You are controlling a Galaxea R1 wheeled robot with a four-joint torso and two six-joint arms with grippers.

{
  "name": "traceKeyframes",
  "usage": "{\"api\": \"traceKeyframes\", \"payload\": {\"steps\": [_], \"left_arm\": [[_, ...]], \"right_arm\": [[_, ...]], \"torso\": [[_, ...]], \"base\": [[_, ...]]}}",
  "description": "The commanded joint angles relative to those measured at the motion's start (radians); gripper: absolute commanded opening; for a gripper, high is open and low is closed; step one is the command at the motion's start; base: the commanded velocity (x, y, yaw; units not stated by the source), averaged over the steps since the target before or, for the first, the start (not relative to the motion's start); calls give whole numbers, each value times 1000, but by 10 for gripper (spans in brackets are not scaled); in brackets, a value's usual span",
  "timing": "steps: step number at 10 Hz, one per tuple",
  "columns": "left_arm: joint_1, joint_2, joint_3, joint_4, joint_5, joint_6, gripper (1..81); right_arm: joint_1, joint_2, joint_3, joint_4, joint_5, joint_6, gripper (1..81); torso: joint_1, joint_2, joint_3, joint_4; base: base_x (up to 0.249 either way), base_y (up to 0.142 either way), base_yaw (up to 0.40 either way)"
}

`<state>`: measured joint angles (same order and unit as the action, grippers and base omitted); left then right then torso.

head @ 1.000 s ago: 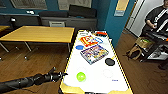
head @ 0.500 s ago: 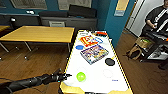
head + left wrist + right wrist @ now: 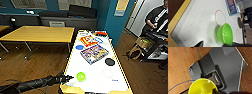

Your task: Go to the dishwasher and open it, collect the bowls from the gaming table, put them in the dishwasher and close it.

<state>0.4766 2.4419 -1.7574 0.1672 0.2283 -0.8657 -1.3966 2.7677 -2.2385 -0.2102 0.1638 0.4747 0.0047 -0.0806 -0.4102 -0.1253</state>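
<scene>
A small round lime-green glossy plastic bowl (image 3: pixel 81 76) sits upright on the long white-topped counter (image 3: pixel 100 82), a smooth surface dotted with fine holes, printed with thin red circles and edged in yellow wood; it rests just beyond the tips of the left gripper (image 3: pixel 70 78), near but not touching. In the left wrist view the bowl (image 3: pixel 225 34) lies between two dark fingers (image 3: pixel 199 44) that stand spread apart. Farther from the fingers on the same counter lie a flat rectangular colourful board game box (image 3: pixel 94 54), a red-and-white box (image 3: pixel 88 40), a blue disc (image 3: pixel 79 47) and a dark grey flat round object (image 3: pixel 109 61). Against a second ago, the black left arm reaches slightly farther toward the bowl. The right wrist view shows a yellowish-green bowl (image 3: pixel 202 86) at the right gripper, over the robot's grey base and wooden floor (image 3: pixel 179 65); I cannot tell its finger state.
</scene>
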Motion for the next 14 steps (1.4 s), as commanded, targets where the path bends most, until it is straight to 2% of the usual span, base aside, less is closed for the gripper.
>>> {"api": "traceKeyframes", "payload": {"steps": [1,2,4,5,9,14], "left_arm": [[-118,22,-10,0,20,-4,811],[-120,36,-25,-5,25,-16,811],[-120,63,-60,-3,28,-73,811],[-123,77,-80,-3,32,-82,811],[-184,117,-102,0,91,-111,811],[-189,207,-203,12,118,-111,811]], "right_arm": [[23,-15,7,-17,-47,-1,10],[23,-14,5,-17,-47,-1,10],[23,-9,-1,-18,-47,-1,10],[23,-8,-4,-18,-47,-1,10],[23,3,-15,-18,-47,-1,10],[21,5,-16,-18,-47,-1,10]], "torso": [[0,0,0,0],[0,0,0,0],[0,0,0,0],[0,0,0,0],[0,0,0,0],[0,0,0,0]], "base": [[0,0,0],[0,0,0],[0,0,0],[0,0,0],[0,0,0],[0,0,0]]}}
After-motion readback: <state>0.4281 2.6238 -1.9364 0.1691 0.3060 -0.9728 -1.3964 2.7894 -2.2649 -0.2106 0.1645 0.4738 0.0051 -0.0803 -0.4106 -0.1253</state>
